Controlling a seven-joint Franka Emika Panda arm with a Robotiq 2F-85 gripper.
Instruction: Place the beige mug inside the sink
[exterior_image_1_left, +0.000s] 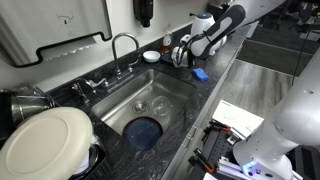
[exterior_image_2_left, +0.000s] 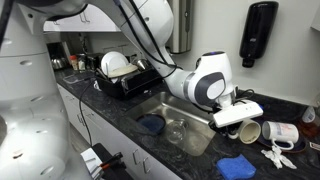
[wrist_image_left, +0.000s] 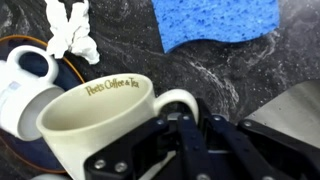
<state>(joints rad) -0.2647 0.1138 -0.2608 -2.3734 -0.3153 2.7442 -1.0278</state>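
Observation:
The beige mug (wrist_image_left: 95, 115) fills the lower left of the wrist view, with lettering inside its rim and its handle pointing at my fingers. My gripper (wrist_image_left: 186, 128) is shut on the mug's handle. In an exterior view the mug (exterior_image_2_left: 250, 132) lies tilted at my gripper (exterior_image_2_left: 236, 119), on the dark countertop beside the sink (exterior_image_2_left: 196, 133). In an exterior view my gripper (exterior_image_1_left: 186, 54) is at the far end of the counter, beyond the steel sink (exterior_image_1_left: 178, 86) and its curved faucet (exterior_image_1_left: 125, 45).
A blue sponge (wrist_image_left: 215, 22) and crumpled white tissue (wrist_image_left: 70, 30) lie near the mug. A small white cup (wrist_image_left: 25, 85) lies on its side beside it. A blue item (exterior_image_1_left: 143, 131) sits in the basin. A large cream plate (exterior_image_1_left: 45, 140) and dish rack (exterior_image_2_left: 125, 75) stand nearby.

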